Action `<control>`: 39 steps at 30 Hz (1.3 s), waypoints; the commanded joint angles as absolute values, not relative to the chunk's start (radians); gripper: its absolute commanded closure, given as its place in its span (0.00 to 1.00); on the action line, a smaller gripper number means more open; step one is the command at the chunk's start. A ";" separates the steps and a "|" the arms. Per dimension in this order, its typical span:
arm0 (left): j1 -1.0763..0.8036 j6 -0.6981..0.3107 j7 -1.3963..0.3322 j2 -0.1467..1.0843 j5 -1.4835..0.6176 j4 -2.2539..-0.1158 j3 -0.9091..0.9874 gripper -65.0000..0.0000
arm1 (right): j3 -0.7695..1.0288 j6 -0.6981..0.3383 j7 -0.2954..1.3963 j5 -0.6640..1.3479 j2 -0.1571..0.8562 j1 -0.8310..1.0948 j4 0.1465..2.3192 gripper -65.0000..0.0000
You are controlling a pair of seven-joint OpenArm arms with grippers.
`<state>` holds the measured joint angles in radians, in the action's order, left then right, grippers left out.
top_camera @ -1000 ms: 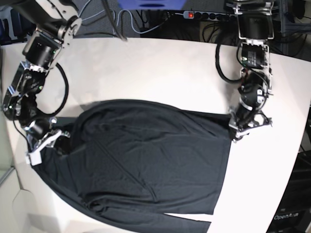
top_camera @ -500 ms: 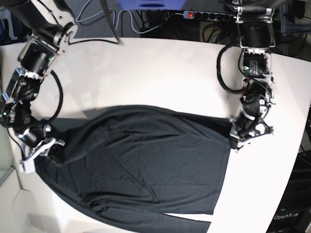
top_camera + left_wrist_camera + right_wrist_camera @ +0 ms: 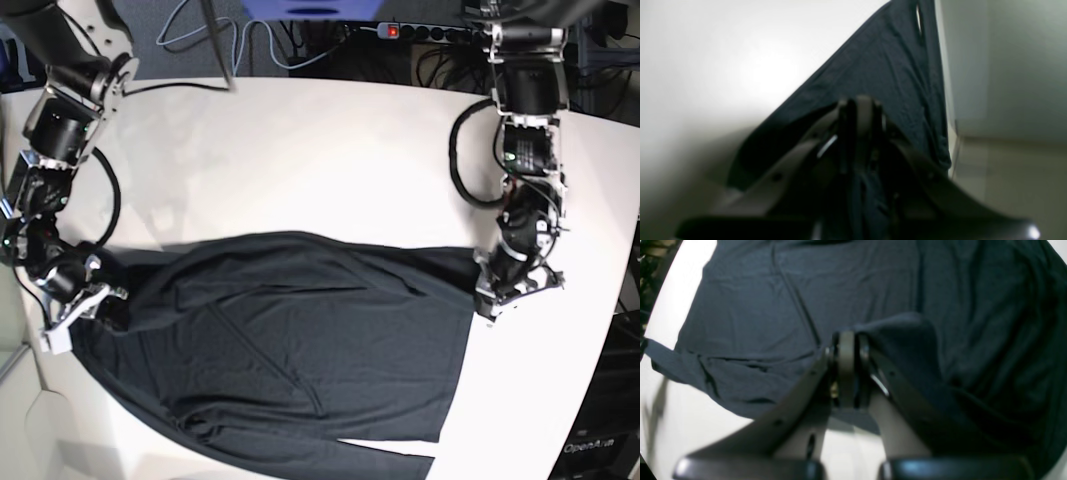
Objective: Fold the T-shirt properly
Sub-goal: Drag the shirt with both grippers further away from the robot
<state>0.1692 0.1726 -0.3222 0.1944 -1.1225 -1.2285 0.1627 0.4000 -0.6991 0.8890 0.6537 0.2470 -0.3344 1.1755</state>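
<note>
The black T-shirt [image 3: 300, 340] lies spread and lightly wrinkled across the white table [image 3: 300, 150], reaching its far edge. My left gripper [image 3: 487, 298], on the right of the base view, is shut on the shirt's right edge; in the left wrist view the closed fingers [image 3: 857, 110] pinch the cloth and the T-shirt [image 3: 887, 70] stretches away taut. My right gripper [image 3: 88, 303], on the left of the base view, is shut on the opposite edge. In the right wrist view the fingers [image 3: 846, 350] hold a raised fold of the T-shirt [image 3: 756, 306].
A power strip [image 3: 405, 30] and loose cables [image 3: 200, 35] lie beyond the table's near edge. The table edge [image 3: 25, 360] runs close to the right gripper. Floor [image 3: 1007, 100] shows past the table in the left wrist view.
Both grippers have moved toward the far side of the table, dragging the shirt with them. The right gripper has also shifted outward, and the shirt's near edge sits farther from me.
</note>
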 commanded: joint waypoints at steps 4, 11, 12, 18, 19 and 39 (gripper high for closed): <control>0.205 0.151 -0.305 0.223 -1.129 -1.244 0.166 0.96 | 0.364 -0.698 0.863 0.676 0.303 -0.360 1.191 1.00; 0.243 0.154 -0.309 0.232 -1.129 -1.242 0.166 0.96 | 0.360 -0.698 0.863 0.676 0.334 -0.363 1.191 1.00; 0.245 0.154 -0.309 0.232 -1.129 -1.242 0.166 0.96 | 0.360 -0.698 0.863 0.676 0.335 -0.363 1.191 1.00; 0.274 0.154 -0.305 0.232 -1.129 -1.213 0.166 0.96 | 0.360 -0.698 0.862 0.676 0.338 -0.364 1.191 1.00; 0.278 0.154 -0.305 0.232 -1.129 -1.208 0.168 0.96 | 0.360 -0.698 0.860 0.676 0.338 -0.364 1.191 1.00; 0.354 0.150 -0.303 0.223 -1.127 -1.092 0.236 0.96 | 0.311 -0.698 0.797 0.676 0.367 -0.417 1.069 1.00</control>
<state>0.3241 0.1719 -0.3214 0.2123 -1.1225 -1.0733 0.2329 0.3080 -0.6991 0.8280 0.6529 0.3504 -0.3824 1.0508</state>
